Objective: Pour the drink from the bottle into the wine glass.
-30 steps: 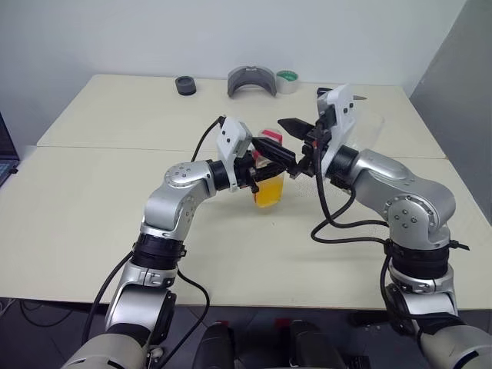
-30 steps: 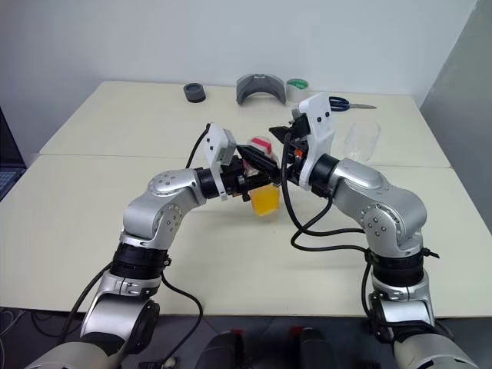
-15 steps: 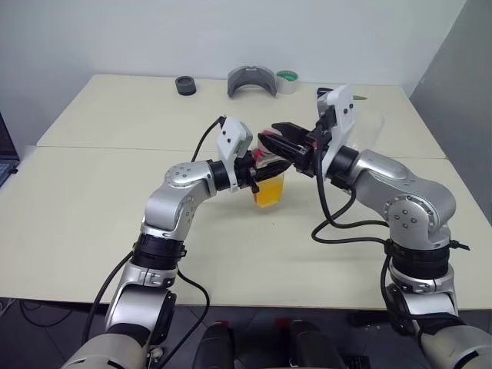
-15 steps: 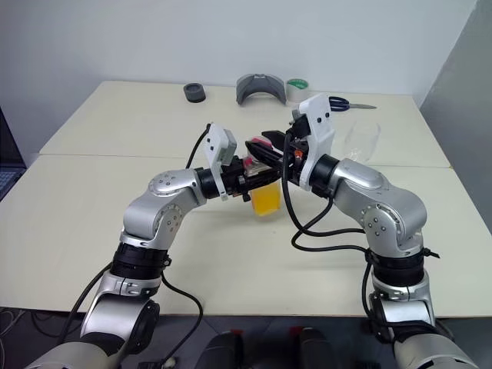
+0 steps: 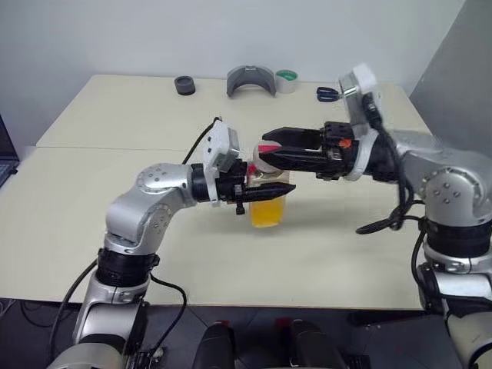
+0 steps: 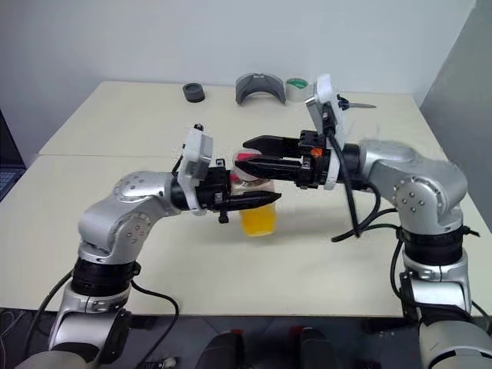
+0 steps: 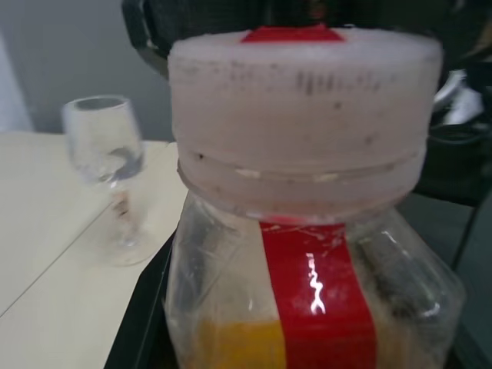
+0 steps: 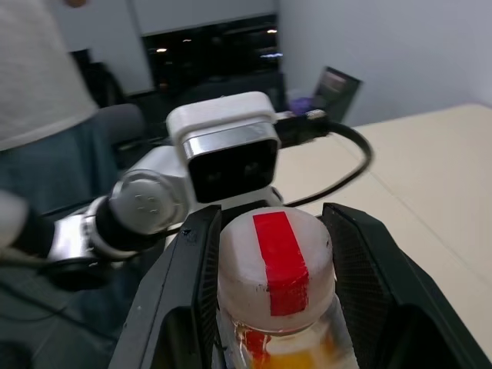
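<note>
Gripping the bottle point(image 5: 269, 201) by its body in the left gripper point(image 5: 280, 188), jaws shut tight on the clear plastic, bottle upright and lifted well above the table point(image 5: 115, 123) (judging by the gap under its base).

Sitting low inside that grip: the drink point(image 5: 267, 211), orange-yellow, filling only the lower part of the bottle.

Closing on the white cap point(image 8: 238, 269) directly above the left gripper's fingers: the right gripper point(image 5: 261, 150), reaching in level from the opposite side, one black finger pressing each flank of the cap. Reading this as a grip on the cap, ready for twisting.

Standing beyond the held bottle and well apart from both grippers: the wine glass point(image 7: 104, 142), upright on its foot, bowl looking empty.

Lying farthest from the grippers, along the table's back edge: a black ring point(image 5: 184, 84), a grey curved piece point(image 5: 251, 81), a tape roll point(image 5: 287, 78) and scissors point(image 5: 327, 94).

Progress, judging from this: bottle picked up and braced, cap being seized but not yet off. Remaining: unscrewing and removing the cap, carrying the bottle over to the glass, tilting, pouring. Nothing poured so far.

Labels: finding no readable writing. Noting only a plain red sticker point(image 8: 280, 257) across the cap top and a red stripe point(image 7: 315, 292) running down the bottle's side, glare on it, no legible characters.
</note>
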You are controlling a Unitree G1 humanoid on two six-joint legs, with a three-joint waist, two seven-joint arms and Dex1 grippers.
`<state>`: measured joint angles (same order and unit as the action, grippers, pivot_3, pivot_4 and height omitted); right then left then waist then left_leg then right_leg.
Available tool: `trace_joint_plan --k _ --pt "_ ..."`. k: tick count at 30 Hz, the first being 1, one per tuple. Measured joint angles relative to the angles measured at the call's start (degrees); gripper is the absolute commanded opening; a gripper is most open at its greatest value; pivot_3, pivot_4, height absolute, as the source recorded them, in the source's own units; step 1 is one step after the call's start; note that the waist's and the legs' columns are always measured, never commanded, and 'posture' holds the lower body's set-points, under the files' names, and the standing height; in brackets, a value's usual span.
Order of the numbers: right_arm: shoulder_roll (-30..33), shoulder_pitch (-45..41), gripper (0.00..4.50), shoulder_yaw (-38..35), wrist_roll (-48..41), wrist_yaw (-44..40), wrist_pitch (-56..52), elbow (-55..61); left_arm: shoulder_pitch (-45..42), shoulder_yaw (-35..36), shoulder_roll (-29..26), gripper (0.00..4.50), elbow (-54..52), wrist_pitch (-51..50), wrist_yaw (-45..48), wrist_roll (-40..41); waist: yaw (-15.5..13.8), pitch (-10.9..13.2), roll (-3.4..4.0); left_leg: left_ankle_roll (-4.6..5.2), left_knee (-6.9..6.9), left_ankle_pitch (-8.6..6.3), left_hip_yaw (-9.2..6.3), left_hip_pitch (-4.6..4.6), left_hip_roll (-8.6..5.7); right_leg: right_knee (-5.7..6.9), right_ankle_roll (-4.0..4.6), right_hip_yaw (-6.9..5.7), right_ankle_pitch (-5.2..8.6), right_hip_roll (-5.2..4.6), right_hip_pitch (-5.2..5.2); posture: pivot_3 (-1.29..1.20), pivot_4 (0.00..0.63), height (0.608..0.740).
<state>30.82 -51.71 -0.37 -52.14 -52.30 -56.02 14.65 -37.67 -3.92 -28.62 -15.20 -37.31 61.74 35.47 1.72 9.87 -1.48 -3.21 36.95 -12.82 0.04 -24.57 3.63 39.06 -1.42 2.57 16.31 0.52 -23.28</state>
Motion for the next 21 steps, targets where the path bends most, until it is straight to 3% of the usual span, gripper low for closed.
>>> trace_joint_plan --k 2,10,16,21 --pt "0.4 -0.8 1.75 0.6 0.4 -2.3 0.8 -1.4 -0.6 -0.2 -0.5 1.79 0.1 0.0 0.7 0.4 0.0 0.0 0.0 0.0 0.0 0.0 0.0 0.0 0.0 0.01 0.0 0.0 0.0 0.0 0.0 0.0 0.15 0.74" --pt "5.4 2.2 4.48 -4.2 -1.1 0.6 -2.4 -0.8 -1.7 -0.9 -1.6 1.79 6.7 6.8 1.8 -4.4 -0.1 0.0 0.0 0.0 -0.01 0.0 0.02 -0.01 -0.01 -0.02 0.01 0.01 0.0 -0.01 -0.01 0.0 0.15 0.74" --pt "2.4 7.4 4.48 -9.9 -3.3 15.9 -4.4 9.1 -1.6 -0.9 0.2 1.79 13.6 11.6 -0.7 -8.7 0.0 0.0 0.01 0.0 -0.01 0.0 0.01 -0.02 0.01 0.02 0.01 0.02 0.01 0.01 -0.04 0.0 0.15 0.74" --pt "-7.6 9.0 4.48 -5.1 1.8 30.8 -2.9 16.4 -5.1 -1.0 5.6 1.79 20.3 15.6 -4.2 -11.7 0.0 0.0 0.02 0.0 0.0 0.0 -0.01 -0.06 0.01 0.04 0.01 0.01 0.01 0.02 -0.05 0.0 0.15 0.74"
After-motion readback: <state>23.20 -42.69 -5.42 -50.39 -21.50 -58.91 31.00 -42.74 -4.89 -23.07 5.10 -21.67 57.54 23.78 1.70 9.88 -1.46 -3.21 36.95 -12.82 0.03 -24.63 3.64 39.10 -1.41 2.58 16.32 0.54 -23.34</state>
